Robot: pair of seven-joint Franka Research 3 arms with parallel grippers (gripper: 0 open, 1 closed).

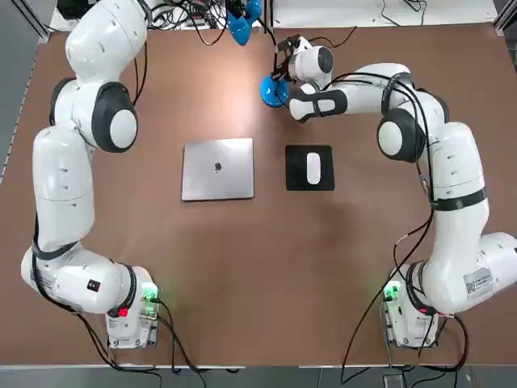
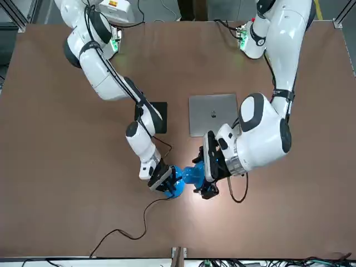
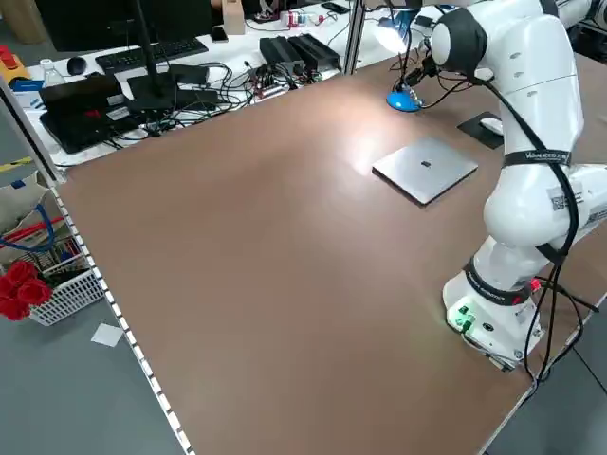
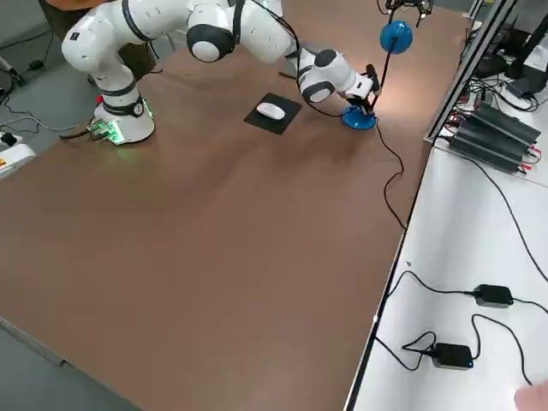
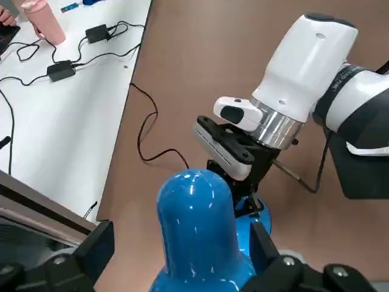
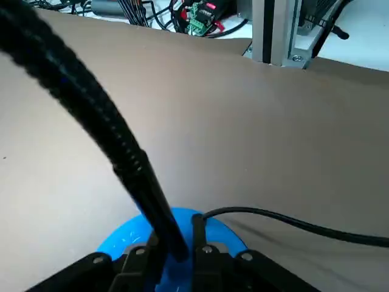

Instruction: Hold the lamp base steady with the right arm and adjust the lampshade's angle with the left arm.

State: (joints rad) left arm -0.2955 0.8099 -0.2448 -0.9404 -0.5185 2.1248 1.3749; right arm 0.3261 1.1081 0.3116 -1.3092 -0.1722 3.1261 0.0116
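The lamp base (image 1: 273, 90) is a blue disc at the table's far middle, with its black neck (image 6: 130, 164) rising from it. My right gripper (image 1: 282, 75) sits low over the base (image 2: 174, 189), fingers (image 6: 203, 255) shut against the foot of the neck. The blue lampshade (image 2: 194, 173) hangs above and beside the base, casting light on the table. My left gripper (image 2: 204, 172) straddles the lampshade (image 5: 197, 231); it is open, with one finger (image 5: 97, 246) clearly apart from the shade and the other close beside it.
A closed grey laptop (image 1: 217, 168) and a white mouse (image 1: 313, 168) on a black pad (image 1: 309, 150) lie mid-table. The lamp's black cord (image 2: 128, 231) trails to the far edge, where a white bench (image 4: 462, 257) holds cables and adapters.
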